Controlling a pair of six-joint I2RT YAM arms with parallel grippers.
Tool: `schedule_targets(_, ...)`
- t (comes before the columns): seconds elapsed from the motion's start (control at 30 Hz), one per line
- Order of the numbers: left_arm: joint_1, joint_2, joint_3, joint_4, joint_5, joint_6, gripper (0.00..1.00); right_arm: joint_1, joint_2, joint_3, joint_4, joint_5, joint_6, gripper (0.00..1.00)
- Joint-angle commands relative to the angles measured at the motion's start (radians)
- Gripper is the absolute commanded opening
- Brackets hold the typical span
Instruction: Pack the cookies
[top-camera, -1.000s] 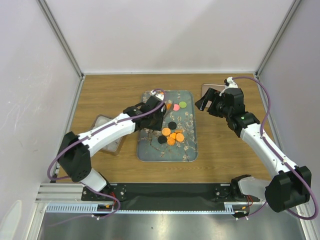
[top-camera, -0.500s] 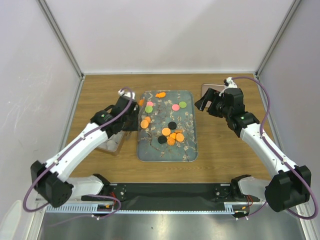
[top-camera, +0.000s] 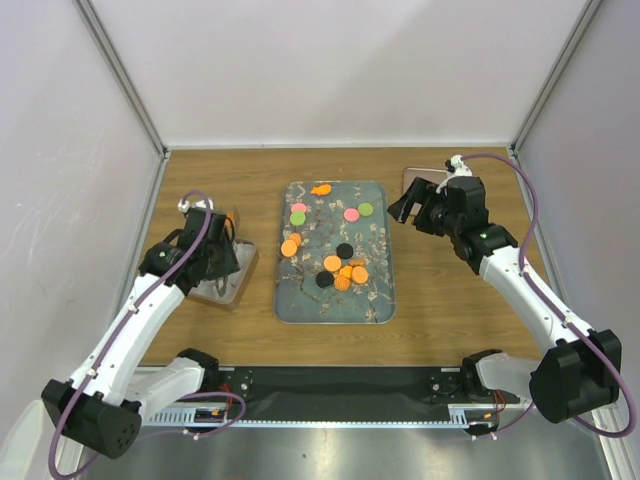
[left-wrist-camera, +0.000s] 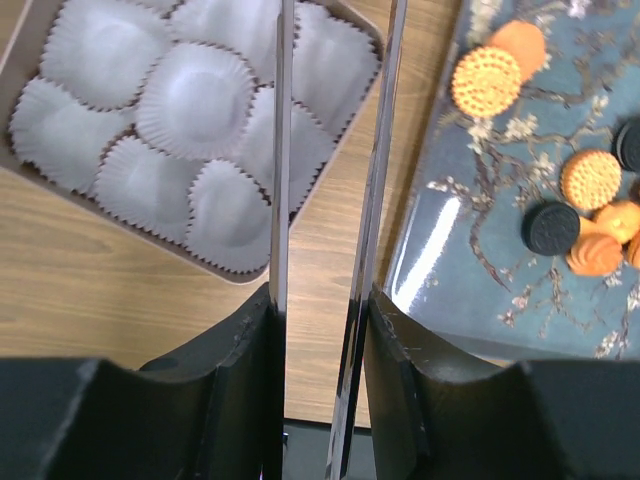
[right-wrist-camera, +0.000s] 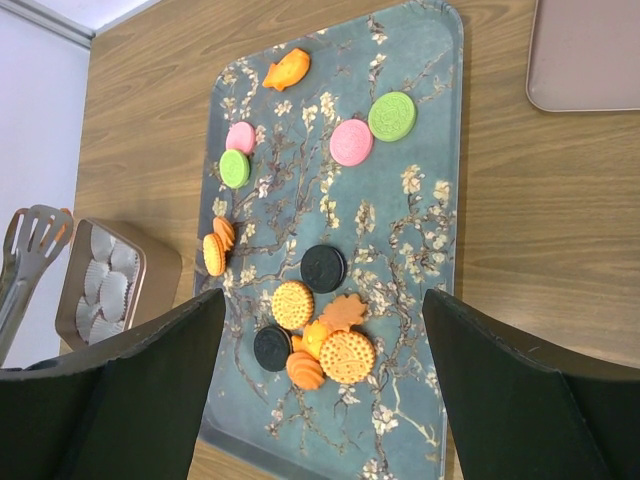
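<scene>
The cookies lie on a floral-patterned tray (top-camera: 335, 300): an orange and black cluster (top-camera: 345, 270), pink (top-camera: 351, 214) and green (top-camera: 297, 218) discs, and a fish-shaped orange piece (right-wrist-camera: 286, 69). My left gripper (top-camera: 207, 243) is shut on metal tongs (left-wrist-camera: 281, 150), whose blades reach over a brown box (top-camera: 222, 285) lined with white paper cups (left-wrist-camera: 190, 100). A small orange bit (top-camera: 229, 216) shows at the tongs' tip (right-wrist-camera: 35, 235); that tip is cut off in the left wrist view. My right gripper (right-wrist-camera: 322, 295) hangs open above the tray's right side, holding nothing.
A flat pinkish-brown lid (top-camera: 420, 178) lies on the wooden table behind the right gripper (top-camera: 415, 212), near the back right. White walls close in the table on three sides. The box sits left of the tray with a strip of bare wood between them.
My left arm has swung left with the tongs, from over the tray's upper left to over the box. An orange piece at the tongs' tip moved with it. The right arm stayed still.
</scene>
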Motion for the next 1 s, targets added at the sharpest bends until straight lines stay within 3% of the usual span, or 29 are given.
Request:
schedule_targets(0.0, 0.059, -0.029, -0.010, 0.003, -0.011, -0.010, 0.42, 0.006, -0.002, 0.001, 0.036, -0.008, -0.005, 0.87)
schedule_targets(0.47, 0.301, -0.018, -0.093, 0.110, 0.082, 0.048, 0.41, 0.008, 0.005, -0.002, 0.042, -0.020, -0.005, 0.87)
schedule_targets(0.97, 0.359, -0.004, -0.171, 0.182, 0.113, 0.063, 0.41, 0.011, 0.012, -0.003, 0.051, -0.036, -0.002, 0.87)
